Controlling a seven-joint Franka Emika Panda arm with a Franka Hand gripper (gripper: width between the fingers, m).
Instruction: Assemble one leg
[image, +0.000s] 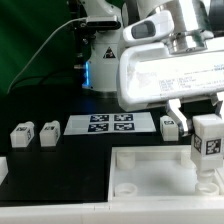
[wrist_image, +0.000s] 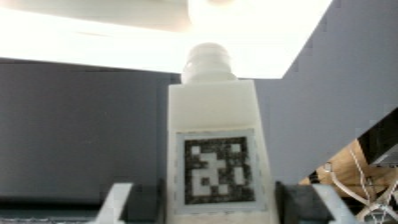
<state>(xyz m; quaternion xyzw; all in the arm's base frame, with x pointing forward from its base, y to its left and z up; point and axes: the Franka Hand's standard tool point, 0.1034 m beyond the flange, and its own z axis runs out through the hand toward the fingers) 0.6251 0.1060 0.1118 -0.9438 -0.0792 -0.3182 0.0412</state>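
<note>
My gripper (image: 205, 117) is shut on a white leg (image: 207, 141) and holds it upright at the exterior view's right, just above the near right corner of the large white tray-like part (image: 135, 170). A tag shows on the leg's front face. In the wrist view the leg (wrist_image: 217, 120) stands between my fingers (wrist_image: 121, 205), tag toward the camera. Its narrow peg end points away at a bright white surface (wrist_image: 89, 35). My gripper (wrist_image: 217, 212) grips the leg's base.
Two more legs (image: 22, 132) (image: 49, 131) lie at the exterior view's left, and a third (image: 170, 125) lies beside the marker board (image: 110, 124). A white edge (image: 3, 168) shows at the lower left. A white robot base (image: 100, 55) stands behind.
</note>
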